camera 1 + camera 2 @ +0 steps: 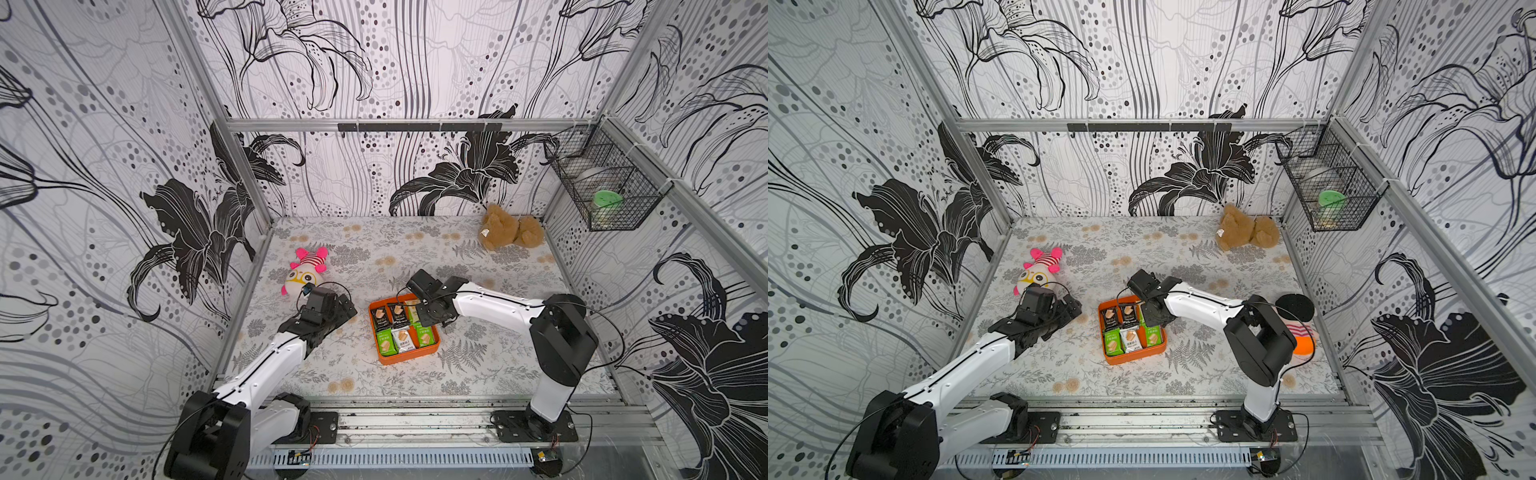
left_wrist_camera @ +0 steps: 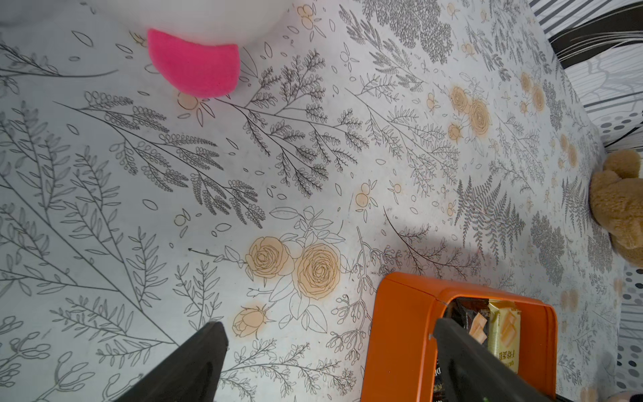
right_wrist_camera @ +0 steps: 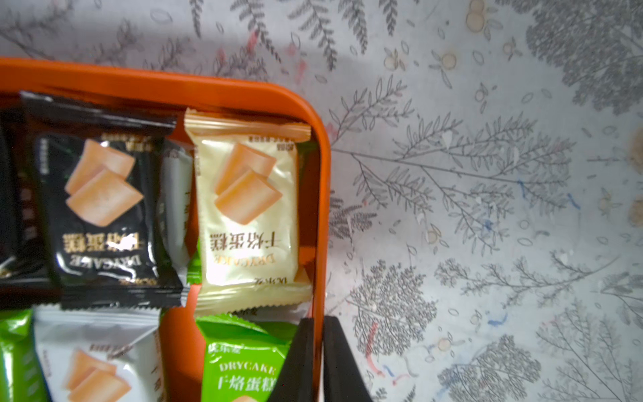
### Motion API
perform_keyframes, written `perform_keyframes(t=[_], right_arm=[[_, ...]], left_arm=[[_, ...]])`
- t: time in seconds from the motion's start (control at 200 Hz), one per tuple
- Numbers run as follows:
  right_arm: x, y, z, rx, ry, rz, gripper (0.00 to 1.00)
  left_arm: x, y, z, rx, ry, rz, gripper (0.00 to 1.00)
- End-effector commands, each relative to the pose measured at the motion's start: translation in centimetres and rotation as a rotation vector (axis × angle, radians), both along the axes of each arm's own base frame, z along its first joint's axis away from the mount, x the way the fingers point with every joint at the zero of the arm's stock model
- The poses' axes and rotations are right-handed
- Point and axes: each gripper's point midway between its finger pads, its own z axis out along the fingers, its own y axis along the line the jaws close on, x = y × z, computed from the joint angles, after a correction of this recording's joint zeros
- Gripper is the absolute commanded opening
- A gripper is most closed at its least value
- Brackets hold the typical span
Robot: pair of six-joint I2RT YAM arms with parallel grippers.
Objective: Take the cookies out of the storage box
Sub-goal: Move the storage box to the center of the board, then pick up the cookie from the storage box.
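Watching both top views, I see the storage box sitting at centre frame on the floral tabletop. The cookies lie inside it in green, black, white and pale yellow wrappers. My right end effector is pinched narrow on the box wall at the frame's right side, one finger inside the rim and one outside. My left end effector stands spread wide just left of the box, gripping nothing, low over the tabletop.
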Motion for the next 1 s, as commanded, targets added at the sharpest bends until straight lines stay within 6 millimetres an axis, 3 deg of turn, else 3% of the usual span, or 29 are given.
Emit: perform_keyframes(t=[0.0,0.21,0.451,0.711,0.896,0.991], right_arm=[[-0.7,-0.2,1.1,0.022,0.002,-0.001,0.19],[0.6,0.3,3.2,0.011,-0.033,-0.018,0.36],[2.3,4.2,5.3,0.13,-0.029,0.002,0.4],[3.6,6.0,3.8,0.122,0.016,-0.044,0.48],[4.3,5.9,2.5,0.084,0.017,-0.084,0.49],[4.4,4.9,1.4,0.017,0.021,-0.112,0.49]], left_arm=[[1.6,-2.2,2.1,-0.072,-0.066,-0.024,0.97],[1.8,-4.7,2.2,-0.115,-0.068,-0.052,0.97],[0.6,-5.4,1.0,-0.128,-0.031,-0.066,0.97],[-0.5,-5.3,-0.2,-0.131,-0.005,-0.064,0.97],[-0.7,-5.0,-0.6,-0.113,-0.001,-0.058,0.97],[-0.4,-5.0,-0.6,-0.11,0.0,-0.056,0.97]])
